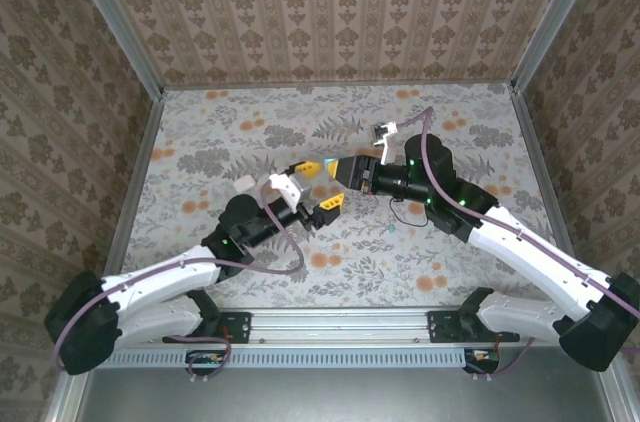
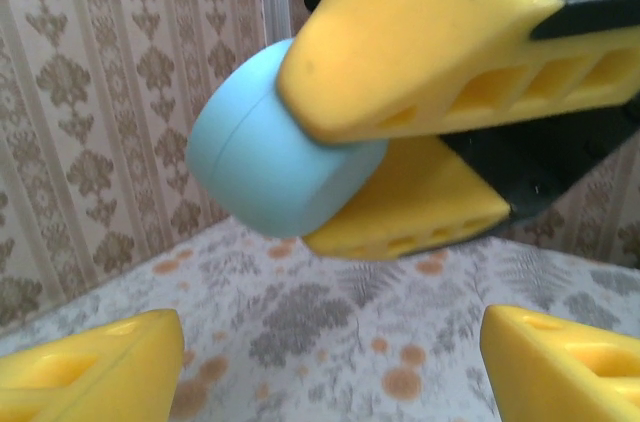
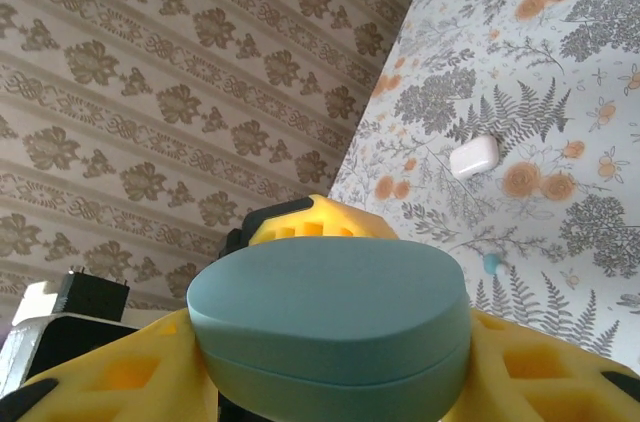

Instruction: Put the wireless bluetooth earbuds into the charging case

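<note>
Pale and pebble-like, one earbud (image 1: 243,182) lay on the floral tabletop (image 1: 190,132) left of centre, just beside the left arm. To its right, the left end effector (image 1: 326,185) stood with its yellow fingers (image 2: 95,372) apart and nothing between them, facing the charging case (image 2: 260,157). That case hung in the air above the tabletop, clamped between the two yellow fingers of the right end effector (image 1: 348,170), which reached in from the right. From the right wrist we also saw a tiny teal-blue earbud (image 3: 491,264) on the tabletop, well apart from the pale one.

We judged the step in hand to be getting the case opened, since it was shut and no earbud sat in it. To do that well, the right end effector would need to hold only the lower shell, below the seam, so that the lid is free. The left fingers should come in square to the exposed end and take the lid alone, slowly, because the smooth rounded shell looked likely to slip or twist out of a pinch.

The case looked like a smooth, matte, light-blue puck with rounded edges and a thin seam running round it. We could not tell where its hinge was.
</note>
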